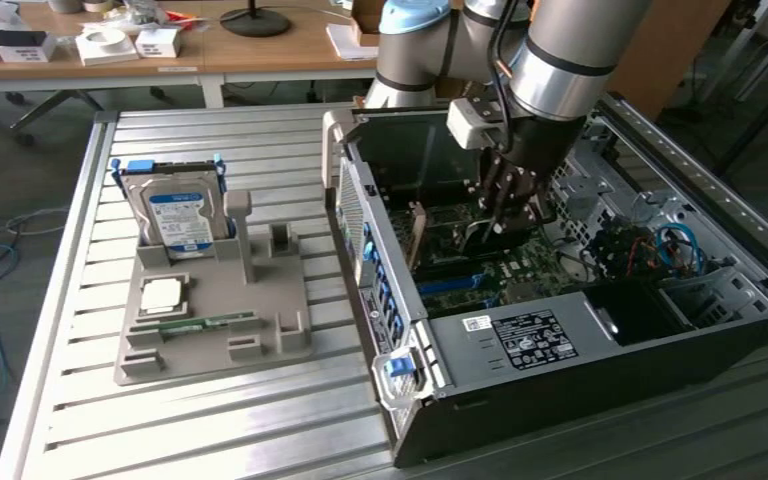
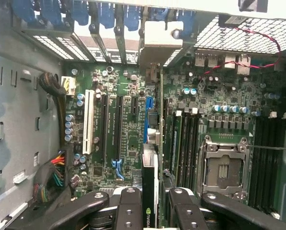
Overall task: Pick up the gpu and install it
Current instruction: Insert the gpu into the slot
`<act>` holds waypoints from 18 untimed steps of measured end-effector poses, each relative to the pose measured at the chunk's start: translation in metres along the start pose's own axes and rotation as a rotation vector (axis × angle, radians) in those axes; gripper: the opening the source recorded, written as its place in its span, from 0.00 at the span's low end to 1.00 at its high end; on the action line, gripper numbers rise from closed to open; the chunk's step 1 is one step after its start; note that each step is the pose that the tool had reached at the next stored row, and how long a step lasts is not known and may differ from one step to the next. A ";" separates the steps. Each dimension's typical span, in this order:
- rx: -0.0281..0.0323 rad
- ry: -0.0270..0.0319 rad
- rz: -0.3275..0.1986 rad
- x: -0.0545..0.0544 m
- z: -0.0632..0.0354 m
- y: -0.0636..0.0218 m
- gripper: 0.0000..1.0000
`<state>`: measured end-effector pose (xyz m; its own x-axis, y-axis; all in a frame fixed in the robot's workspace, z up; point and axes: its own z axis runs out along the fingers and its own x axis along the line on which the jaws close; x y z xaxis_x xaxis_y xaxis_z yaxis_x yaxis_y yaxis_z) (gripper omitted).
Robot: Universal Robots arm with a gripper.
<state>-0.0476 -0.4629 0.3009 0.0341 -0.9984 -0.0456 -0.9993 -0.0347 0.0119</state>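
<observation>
The gpu (image 1: 419, 235) stands on edge inside the open computer case (image 1: 518, 345), over the motherboard (image 1: 491, 275) near the case's rear wall. My gripper (image 1: 502, 215) reaches down into the case and is shut on the card. In the wrist view the gpu (image 2: 151, 191) runs edge-on between my two black fingers (image 2: 128, 211), with its metal bracket (image 2: 159, 38) against the rear slot openings. It lines up with the blue expansion slot (image 2: 146, 115). Whether it sits fully in the slot I cannot tell.
A grey holder (image 1: 271, 320) on the slatted table, at the exterior view's left, carries a silver hard drive (image 1: 177, 215), a square chip (image 1: 164, 293) and a green memory stick (image 1: 204, 322). Cables (image 1: 664, 245) lie in the case. The CPU socket (image 2: 224, 165) sits beside the card.
</observation>
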 end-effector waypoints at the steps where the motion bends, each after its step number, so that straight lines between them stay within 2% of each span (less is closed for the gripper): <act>1: -0.0001 0.0000 -0.001 0.000 0.0008 0.0005 0.26; 18: -0.0005 0.0001 -0.010 0.001 0.0132 0.0018 0.26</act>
<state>-0.0496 -0.4629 0.2877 0.0443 -0.9980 -0.0456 -0.9989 -0.0449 0.0119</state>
